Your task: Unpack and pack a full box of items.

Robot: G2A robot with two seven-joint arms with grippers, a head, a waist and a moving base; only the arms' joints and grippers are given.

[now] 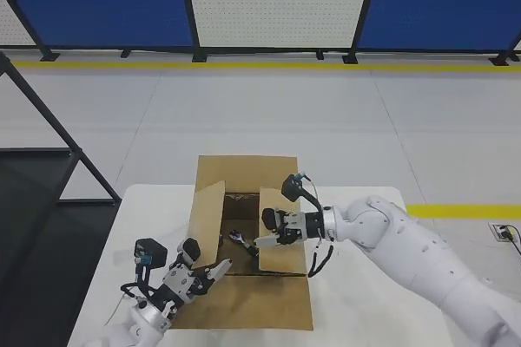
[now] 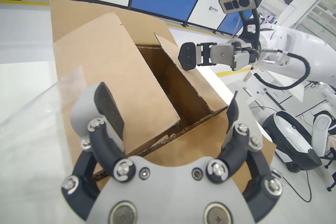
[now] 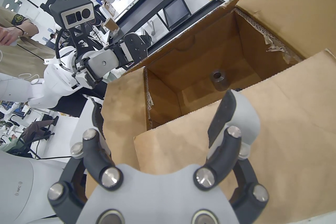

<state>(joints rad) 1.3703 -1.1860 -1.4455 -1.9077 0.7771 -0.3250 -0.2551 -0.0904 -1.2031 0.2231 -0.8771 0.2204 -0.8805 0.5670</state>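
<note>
Top view. At the centre of the frame, on the white table (image 1: pixel 365 304), the cardboard box (image 1: pixel 247 173), open, far and near flaps folded out flat, the two side flaps standing up. On the box floor, a little left of the middle of the opening, a small dark item (image 1: pixel 236 236). At the right side of the opening, the right gripper (image 1: pixel 262 234), fingers spread, at the upper edge of the right side flap (image 1: pixel 288 260). At lower left of the frame, the left gripper (image 1: pixel 207 265), also spread and holding nothing, outside the box by its near left corner.

Left wrist view. Left gripper (image 2: pixel 170 114) wide open and empty, facing the near corner of the box (image 2: pixel 199 141). Left side flap (image 2: pixel 105 59) leaning between this gripper and the opening. Across the opening, the right gripper (image 2: pixel 187 58), one pad at the edge of the right flap.

Right wrist view. Right gripper (image 3: pixel 160 117) open, both fingers on the outer side of the side flap, not closed on it as far as visible. Beyond the fingertips and lower, on the box floor, the small dark item (image 3: pixel 218 79): a short cylinder with a hole in its upper face, seemingly standing on end.

Judged as the unpacking stage, this item not yet taken out. Lies ahead of and below the right fingers, on the other side of the flap, and toward the left side of the box. Probably calls for clearing the flap first, then coming down from above along the upright axis
</note>
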